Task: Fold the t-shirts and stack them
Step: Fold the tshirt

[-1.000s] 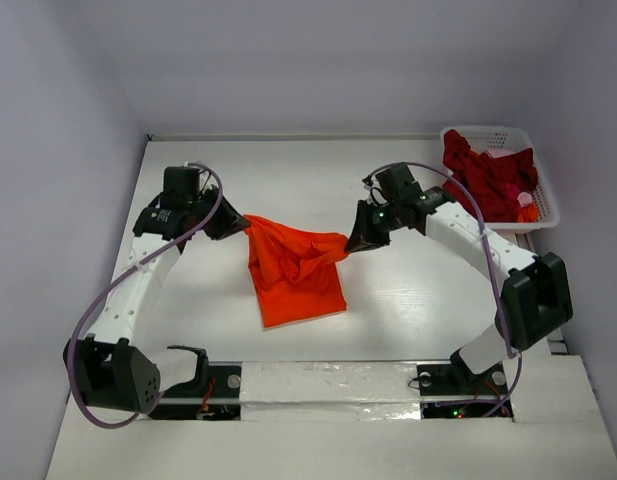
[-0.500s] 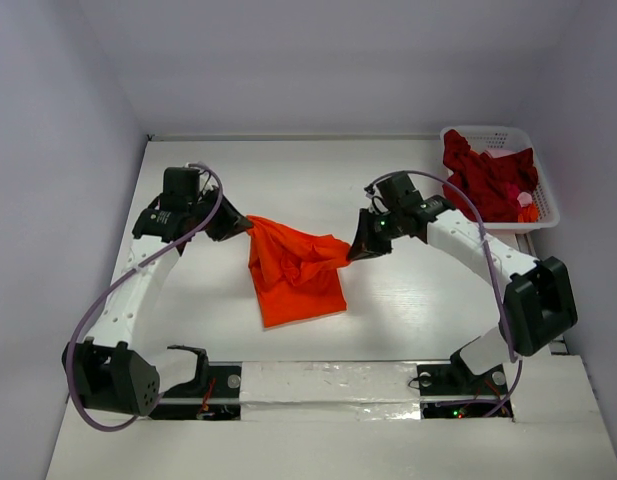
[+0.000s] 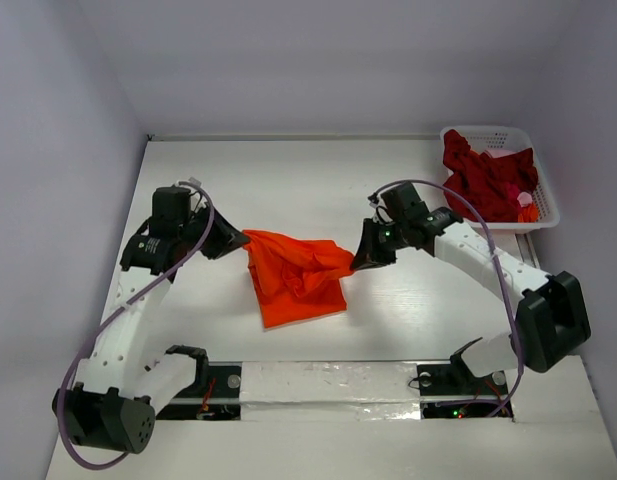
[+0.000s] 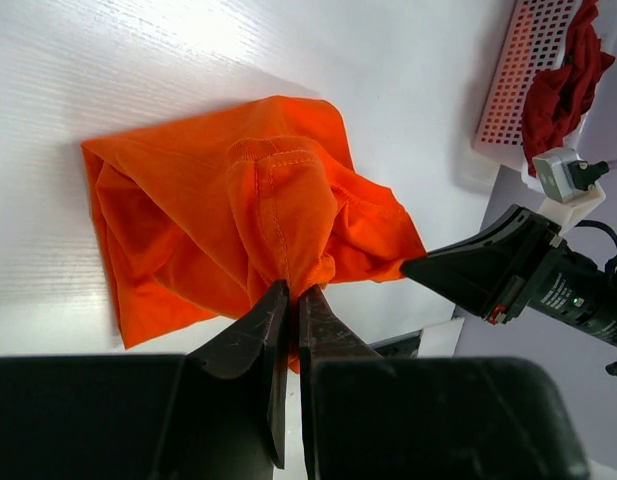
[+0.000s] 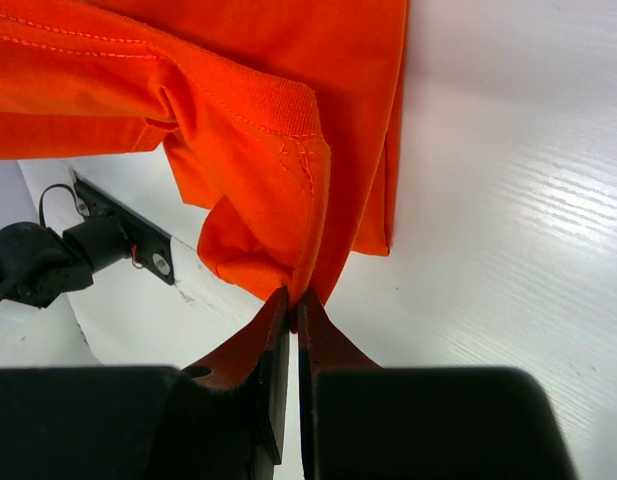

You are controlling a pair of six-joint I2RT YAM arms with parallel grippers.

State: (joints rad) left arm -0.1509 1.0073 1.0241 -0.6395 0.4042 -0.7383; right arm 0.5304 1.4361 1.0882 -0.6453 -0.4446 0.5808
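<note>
The bright orange t-shirt [image 3: 293,280] hangs bunched between both arms, its lower part resting on the white table [image 3: 288,180]. My left gripper [image 3: 238,238] is shut on its left upper edge; in the left wrist view the orange t-shirt [image 4: 238,220] runs into the shut left gripper [image 4: 293,292]. My right gripper [image 3: 350,262] is shut on the right upper edge; in the right wrist view a hemmed fold of the orange t-shirt [image 5: 248,130] is pinched in the right gripper [image 5: 293,295]. The dark red t-shirt [image 3: 485,180] lies crumpled in the basket.
A white lattice basket [image 3: 543,205] stands at the back right of the table, also visible as the basket [image 4: 528,70] in the left wrist view. Grey walls close in on the left, back and right. The arm bases sit along the near edge.
Both grippers have moved toward the near edge, carrying the orange t-shirt's upper edge with them. Both grips stayed shut.
</note>
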